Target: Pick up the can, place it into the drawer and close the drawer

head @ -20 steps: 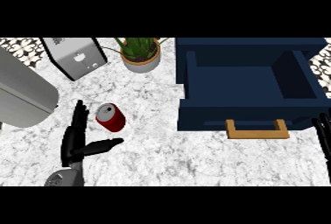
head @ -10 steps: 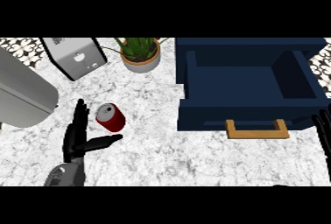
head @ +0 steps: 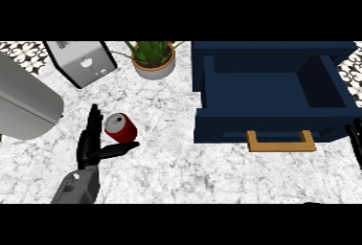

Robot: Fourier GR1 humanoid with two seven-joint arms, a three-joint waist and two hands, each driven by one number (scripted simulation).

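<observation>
Head view | left hand (head: 90, 143) open beside can (head: 120, 128) | drawer (head: 272, 88) open

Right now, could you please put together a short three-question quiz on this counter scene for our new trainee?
1. True or false: the drawer is open.
2. Which hand is beside the red can?
A. left hand
B. right hand
3. Fill in: the drawer's handle is ____ in colour.

Key:
1. True; its inside shows.
2. A; the left hand's straight fingers stand at the can's left, thumb below it, not curled round it.
3. Tan (light brown).
</observation>
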